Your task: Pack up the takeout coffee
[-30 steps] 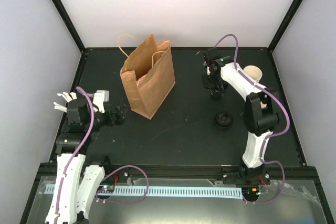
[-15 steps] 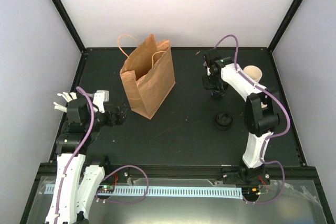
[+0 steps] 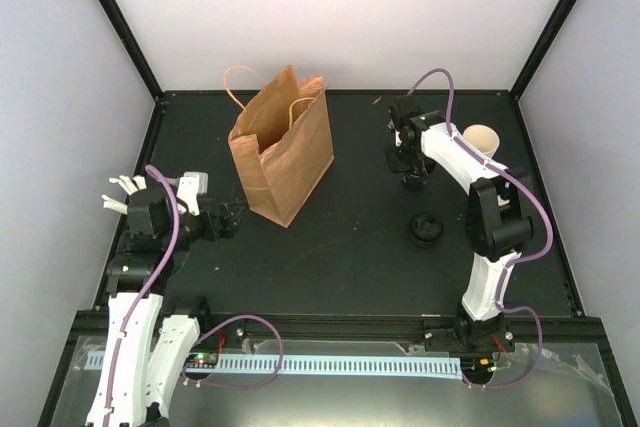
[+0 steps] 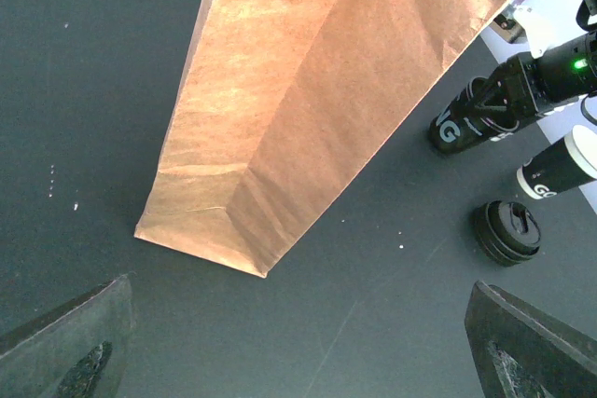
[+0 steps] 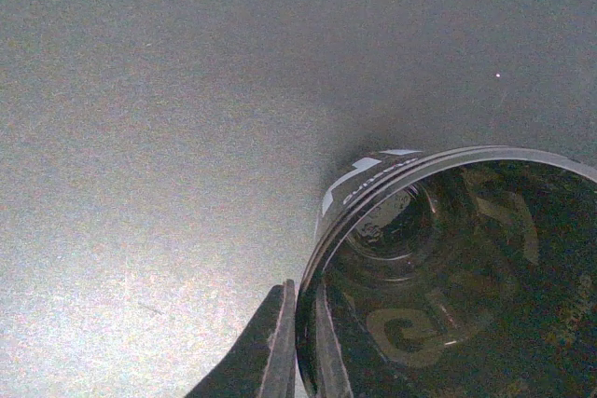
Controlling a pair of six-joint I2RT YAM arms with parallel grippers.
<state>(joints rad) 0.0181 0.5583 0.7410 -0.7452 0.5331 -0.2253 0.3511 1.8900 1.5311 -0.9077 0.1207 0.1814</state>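
While left end effector (image 3: 231, 219) stays wide — right end effector (image 5: 300, 328) (steady) pinches dark cup (image 5: 448, 305).

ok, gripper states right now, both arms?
Left gripper: open, holding nothing.
Right gripper: closed, pinching the rim wall of a black cup with a dark inside.

bag (image 4: 317, 90) top cropped, coffee cup (image 3: 483, 135) pt. hidden

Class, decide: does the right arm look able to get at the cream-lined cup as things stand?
Probably not yet: the right gripper is shut on the dark-lined cup. The cream-lined cup sits close beside that arm, otherwise unobstructed.
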